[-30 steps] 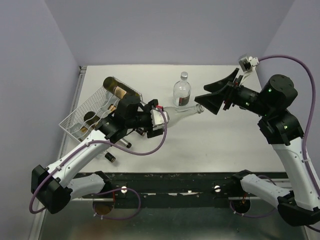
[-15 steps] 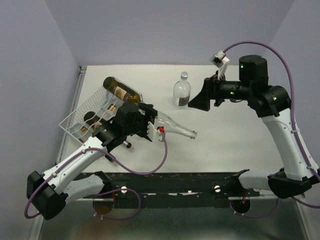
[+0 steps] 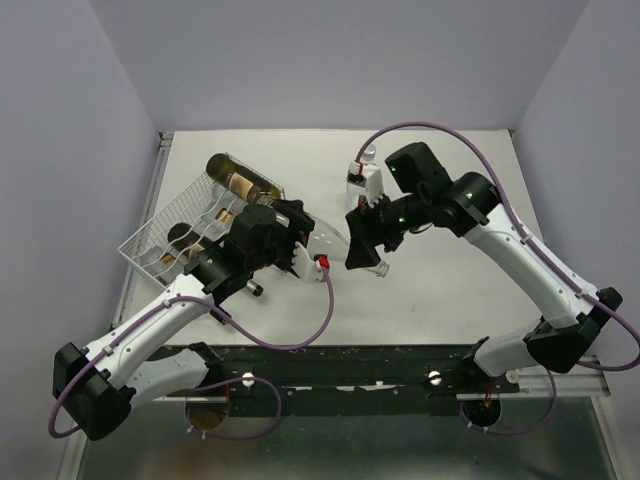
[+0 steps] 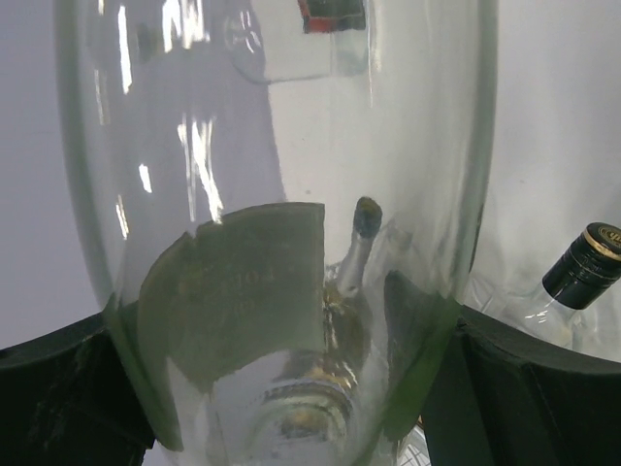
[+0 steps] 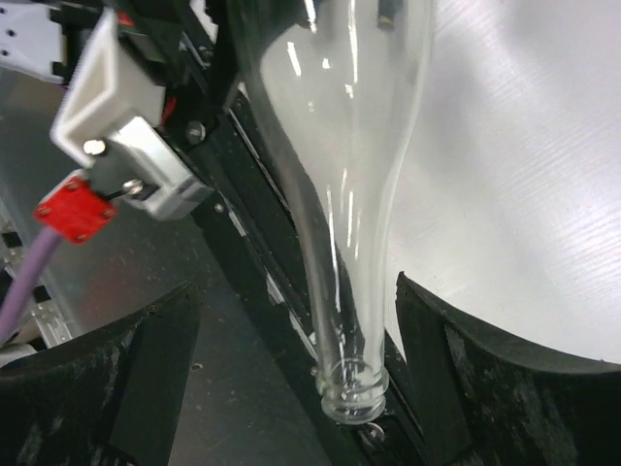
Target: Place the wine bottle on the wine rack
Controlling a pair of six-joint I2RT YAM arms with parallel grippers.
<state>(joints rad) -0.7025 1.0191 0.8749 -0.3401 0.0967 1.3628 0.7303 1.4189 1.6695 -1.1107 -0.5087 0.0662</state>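
L gripper is pinching the clear wine bottle by its body, roughly level, neck pointing right. R gripper, fingers spread, is straddling the neck w/o contact, prob. to steady it. Wine rack is waiting far left, dark bottles already in it.

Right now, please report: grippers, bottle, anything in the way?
Left gripper shut on the bottle body. Right gripper open, jaws astride its neck. Bottle not yet on rack; rack already holds other bottles.
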